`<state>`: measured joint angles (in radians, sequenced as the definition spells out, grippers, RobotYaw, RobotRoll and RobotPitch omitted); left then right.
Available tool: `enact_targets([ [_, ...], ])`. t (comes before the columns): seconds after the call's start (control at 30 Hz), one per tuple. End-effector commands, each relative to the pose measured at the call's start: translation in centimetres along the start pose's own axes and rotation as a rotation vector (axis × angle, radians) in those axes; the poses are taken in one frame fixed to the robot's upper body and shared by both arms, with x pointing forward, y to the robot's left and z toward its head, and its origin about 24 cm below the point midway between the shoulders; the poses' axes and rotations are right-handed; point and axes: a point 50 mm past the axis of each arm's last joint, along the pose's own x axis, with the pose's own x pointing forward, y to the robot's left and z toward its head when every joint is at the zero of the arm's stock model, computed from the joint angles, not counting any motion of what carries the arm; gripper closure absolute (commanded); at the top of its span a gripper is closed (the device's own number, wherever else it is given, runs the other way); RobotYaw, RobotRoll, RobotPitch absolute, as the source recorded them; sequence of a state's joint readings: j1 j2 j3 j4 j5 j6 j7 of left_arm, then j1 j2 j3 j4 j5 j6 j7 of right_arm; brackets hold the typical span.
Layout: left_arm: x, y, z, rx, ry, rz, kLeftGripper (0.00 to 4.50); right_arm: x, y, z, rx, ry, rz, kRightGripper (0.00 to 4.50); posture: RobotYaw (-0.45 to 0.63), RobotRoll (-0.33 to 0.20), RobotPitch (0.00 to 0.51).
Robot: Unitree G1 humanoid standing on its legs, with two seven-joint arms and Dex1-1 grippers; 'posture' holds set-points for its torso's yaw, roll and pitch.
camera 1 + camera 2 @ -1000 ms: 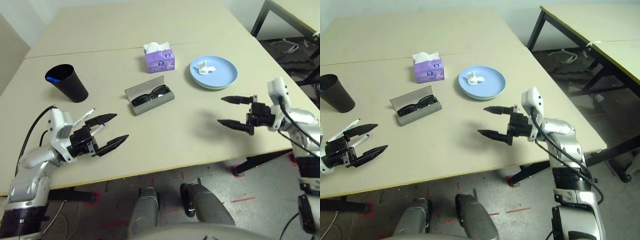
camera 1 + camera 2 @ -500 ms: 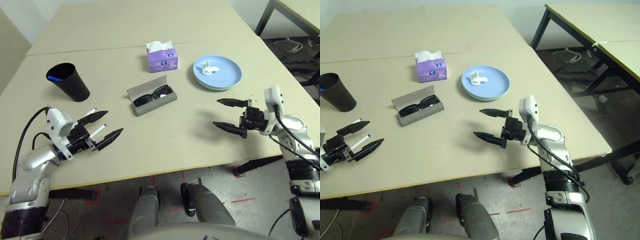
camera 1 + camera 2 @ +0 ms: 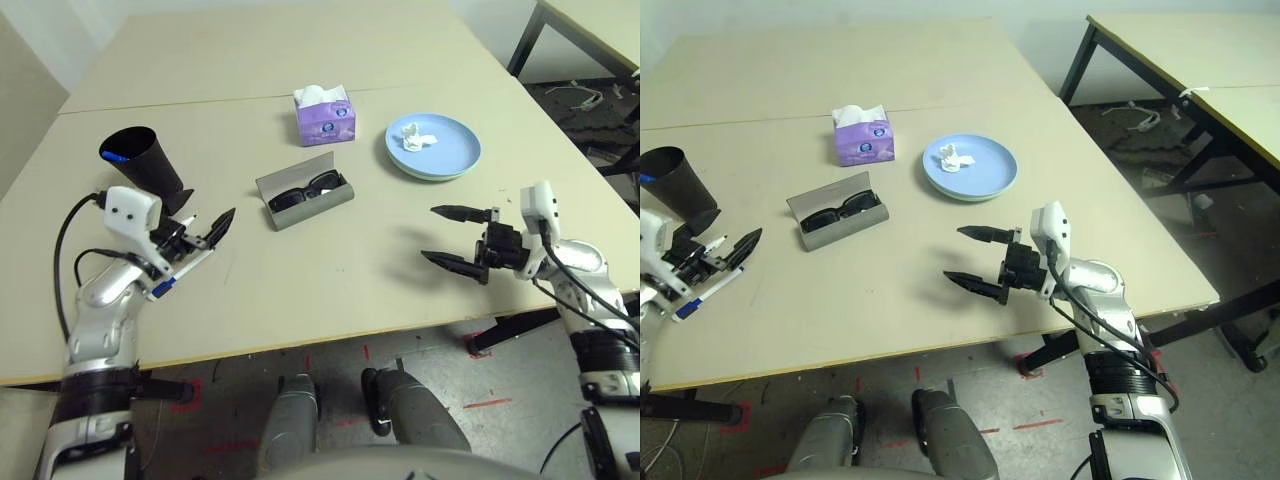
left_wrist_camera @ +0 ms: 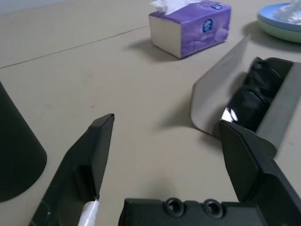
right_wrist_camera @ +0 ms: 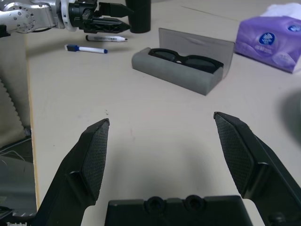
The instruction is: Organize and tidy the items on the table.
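Over the markers (image 5: 87, 49), the left claw (image 3: 207, 220) stands spread (partly hiding them); the right claw (image 3: 455, 237), spread too.

The left arm (image 3: 100, 380) comes up from the lower left of the frame. Its gripper (image 3: 207, 232) is at the left, and its two black fingers are wide apart. The right arm (image 3: 600, 350) comes up at the lower right. Its gripper (image 3: 441, 236) points to the left, with its two black fingers wide open and nothing between them.
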<state>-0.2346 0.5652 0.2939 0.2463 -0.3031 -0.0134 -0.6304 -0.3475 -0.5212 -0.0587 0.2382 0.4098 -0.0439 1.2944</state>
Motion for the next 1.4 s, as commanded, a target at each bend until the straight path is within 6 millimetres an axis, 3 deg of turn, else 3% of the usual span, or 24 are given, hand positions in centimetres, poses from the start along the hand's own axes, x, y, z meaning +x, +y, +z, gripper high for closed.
enact_targets([
  [0.03,0.5,0.1,-0.8,-0.015,0.023,0.025,1.21,0.1,0.3,0.0,-0.001,0.006,0.003,0.0,-0.09,0.0,0.16],
  [0.37,2.8,-0.8,-1.5,-0.043,0.013,0.023,4.48,0.1,0.3,0.1,-0.006,-0.004,-0.028,0.0,-0.11,0.0,0.161],
  [0.97,6.7,-1.8,-2.4,-0.063,0.034,-0.063,4.48,-0.2,0.9,0.1,-0.007,-0.004,-0.076,0.0,-0.17,0.0,0.154],
  [1.17,6.9,-2.8,-2.8,-0.03,0.046,-0.179,4.48,-0.5,0.8,0.2,0.007,-0.007,-0.101,0.0,-0.18,0.0,0.152],
  [1.4,5.7,-4.5,-3.5,0.16,0.082,-0.355,4.48,-0.5,1.1,0.1,0.011,-0.003,-0.101,0.0,-0.18,0.0,0.152],
])
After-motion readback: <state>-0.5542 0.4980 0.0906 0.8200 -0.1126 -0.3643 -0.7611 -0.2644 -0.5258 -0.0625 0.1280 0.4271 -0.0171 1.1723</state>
